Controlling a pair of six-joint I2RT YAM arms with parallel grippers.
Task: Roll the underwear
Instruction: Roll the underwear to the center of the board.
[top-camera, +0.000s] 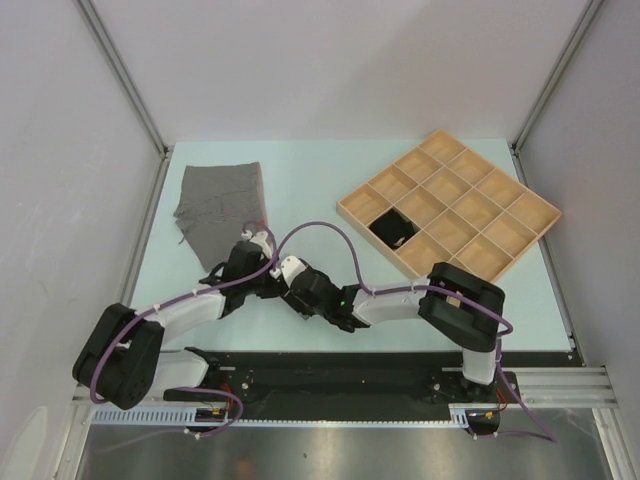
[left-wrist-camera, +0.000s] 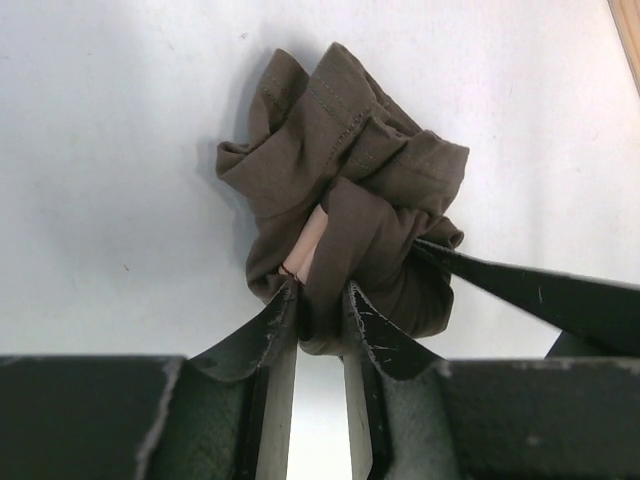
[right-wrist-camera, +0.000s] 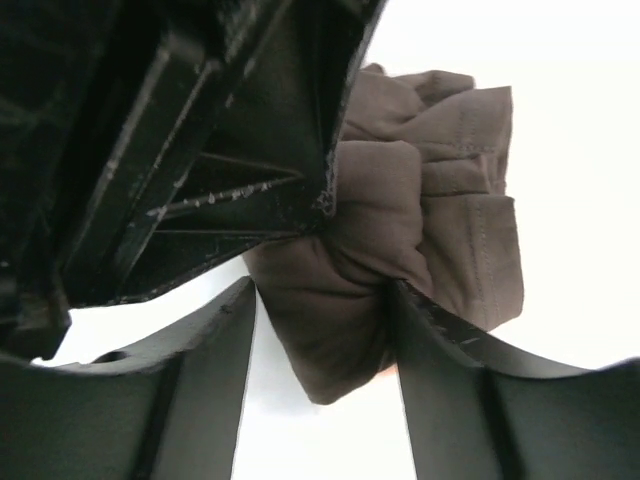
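one dark brown brief (left-wrist-camera: 345, 190), bunched and crumpled, pinched by left tool (left-wrist-camera: 320, 300)

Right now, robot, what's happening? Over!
Left gripper pinching brown briefs. Right gripper around the same bundle. Grey briefs waiting. Nothing blocking.

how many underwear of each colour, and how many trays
grey underwear: 1
brown underwear: 1
black underwear: 1
wooden tray: 1
total: 4
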